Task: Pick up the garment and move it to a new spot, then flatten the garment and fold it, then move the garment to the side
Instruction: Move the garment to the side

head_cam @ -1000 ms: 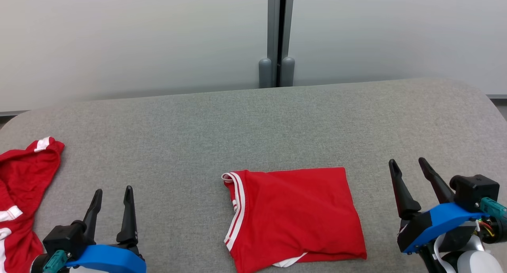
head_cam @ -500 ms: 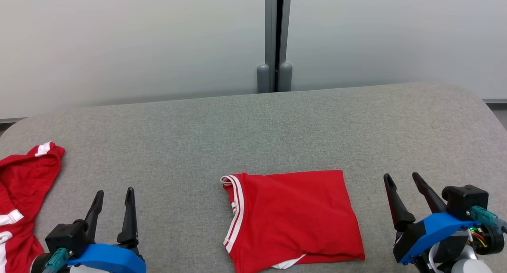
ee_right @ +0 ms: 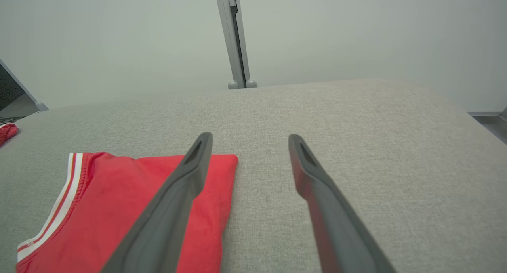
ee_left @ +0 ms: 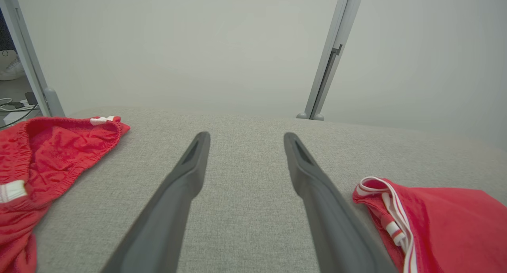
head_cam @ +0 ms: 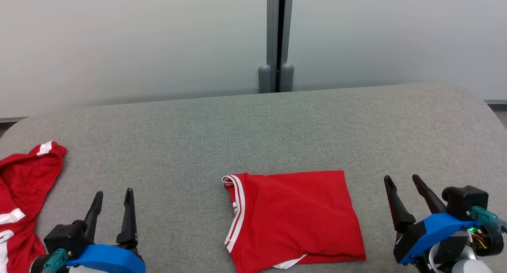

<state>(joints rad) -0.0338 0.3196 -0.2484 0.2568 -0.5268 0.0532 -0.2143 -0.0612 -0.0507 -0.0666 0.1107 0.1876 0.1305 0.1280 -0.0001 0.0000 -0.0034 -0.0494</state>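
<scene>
The garment (head_cam: 295,217) is red with white striped trim and lies folded into a rough rectangle on the grey padded table (head_cam: 253,126), near the front middle. My left gripper (head_cam: 114,192) hovers open to its left, well apart from it, with nothing between its fingers. In the left wrist view the gripper (ee_left: 246,135) points over bare table, with the garment (ee_left: 443,225) at lower right. My right gripper (head_cam: 401,178) stands open just right of the garment's right edge. In the right wrist view the gripper (ee_right: 250,136) is empty, and its left finger overlaps the garment (ee_right: 119,193).
A second red garment (head_cam: 23,193) with white bands lies crumpled at the table's left edge, and it appears too in the left wrist view (ee_left: 47,154). A pale wall with a grey post (head_cam: 277,35) runs behind the table. The table's corners are rounded.
The head camera has shifted slightly. My right gripper has drawn back a little toward the table's near edge. The garment and my left gripper have stayed put.
</scene>
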